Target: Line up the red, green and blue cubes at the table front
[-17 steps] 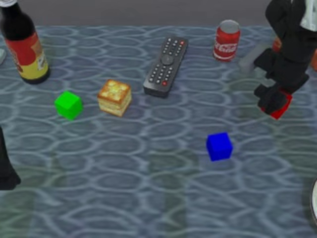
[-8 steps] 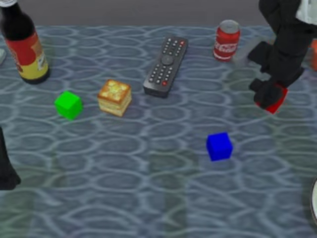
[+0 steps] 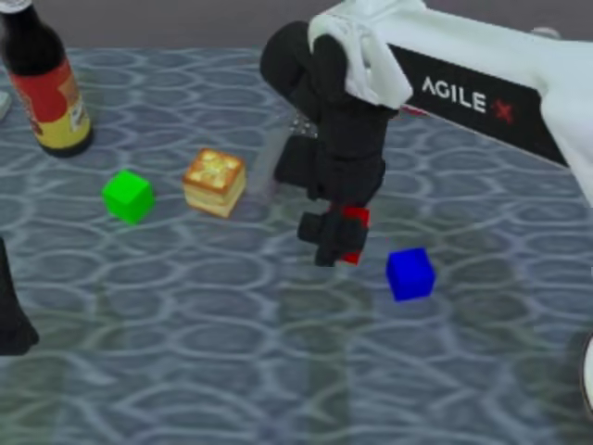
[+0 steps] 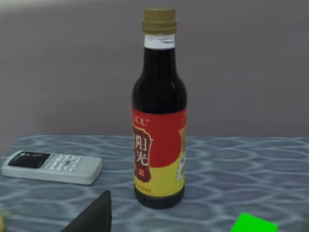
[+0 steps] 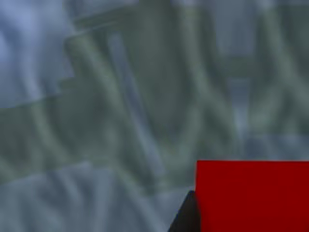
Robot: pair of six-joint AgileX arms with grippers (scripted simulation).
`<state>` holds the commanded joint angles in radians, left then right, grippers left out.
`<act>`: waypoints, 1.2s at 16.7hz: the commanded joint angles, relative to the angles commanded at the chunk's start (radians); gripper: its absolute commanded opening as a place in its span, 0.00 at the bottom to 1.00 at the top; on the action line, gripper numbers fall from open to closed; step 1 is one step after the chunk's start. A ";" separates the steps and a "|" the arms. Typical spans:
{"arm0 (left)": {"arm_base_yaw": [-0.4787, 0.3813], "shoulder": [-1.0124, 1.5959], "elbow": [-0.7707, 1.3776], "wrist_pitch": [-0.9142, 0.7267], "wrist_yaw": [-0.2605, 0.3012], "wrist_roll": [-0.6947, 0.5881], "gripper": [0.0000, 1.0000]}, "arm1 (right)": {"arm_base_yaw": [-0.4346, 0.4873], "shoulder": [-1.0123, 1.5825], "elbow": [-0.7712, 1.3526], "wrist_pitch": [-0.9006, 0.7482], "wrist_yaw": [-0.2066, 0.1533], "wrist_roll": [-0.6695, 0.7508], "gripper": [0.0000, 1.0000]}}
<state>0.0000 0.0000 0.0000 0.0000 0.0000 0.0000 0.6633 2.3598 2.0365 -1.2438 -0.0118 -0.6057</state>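
My right gripper (image 3: 338,243) is shut on the red cube (image 3: 358,219) near the middle of the table (image 3: 278,371), just left of the blue cube (image 3: 410,273). In the right wrist view the red cube (image 5: 251,195) fills one corner, with a dark fingertip (image 5: 186,218) against its side. The green cube (image 3: 128,196) rests at the left, and shows also in the left wrist view (image 4: 253,224). My left gripper (image 3: 11,320) stays parked at the left edge, open and holding nothing.
An orange-yellow patterned block (image 3: 214,183) sits right of the green cube. A dark sauce bottle (image 3: 42,83) stands at the back left; a white handset (image 4: 53,166) lies beside it. The right arm's white link (image 3: 463,88) spans the back right.
My right arm has swung left from the table's right rear to its middle, carrying the red cube to just beside the blue cube. It now covers the remote and the can.
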 joint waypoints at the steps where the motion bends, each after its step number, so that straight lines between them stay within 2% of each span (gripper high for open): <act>1: 0.000 0.000 0.000 0.000 0.000 0.000 1.00 | 0.066 0.009 0.022 -0.014 0.000 0.002 0.00; 4: 0.000 0.000 0.000 0.000 0.000 0.000 1.00 | 0.228 0.026 0.075 -0.045 0.000 0.009 0.00; 7: 0.000 0.000 0.000 0.000 0.000 0.000 1.00 | 0.301 0.031 0.102 -0.058 0.001 0.013 0.00; 13: 0.000 0.000 0.000 0.000 0.000 0.000 1.00 | 0.304 0.029 0.085 -0.040 0.000 0.013 0.00; 20: 0.000 0.000 0.000 0.000 0.000 0.000 1.00 | 0.305 0.070 -0.094 0.181 0.002 0.015 0.00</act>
<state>0.0000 0.0000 0.0000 0.0000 0.0000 0.0000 0.9687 2.4299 1.9422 -1.0632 -0.0099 -0.5904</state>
